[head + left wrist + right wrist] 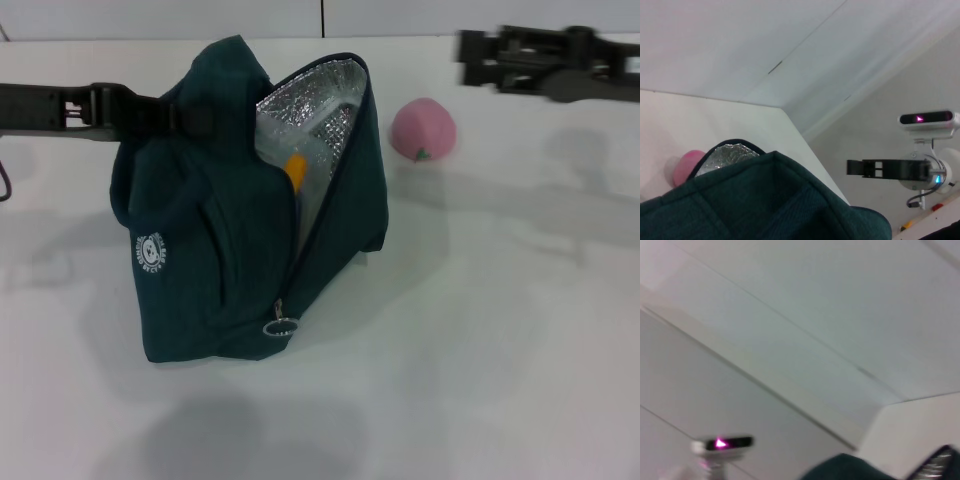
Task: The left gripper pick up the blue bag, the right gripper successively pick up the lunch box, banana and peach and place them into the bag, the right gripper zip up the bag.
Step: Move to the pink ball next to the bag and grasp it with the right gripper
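Note:
The blue bag (215, 250) stands left of centre on the white table, its mouth open and its silver lining (315, 110) showing. A yellow banana (297, 168) tip pokes up inside it. My left gripper (188, 117) reaches in from the left and is shut on the bag's top edge. The pink peach (423, 129) lies on the table to the right of the bag. My right gripper (468, 58) hovers high at the back right, beyond the peach, open and holding nothing; it also shows far off as the right gripper (855, 167). The lunch box is hidden.
The zipper's ring pull (280, 326) hangs at the low front end of the bag's opening. White table (480, 330) spreads in front and to the right. A wall seam runs behind, and a camera unit (926, 119) stands off to the side.

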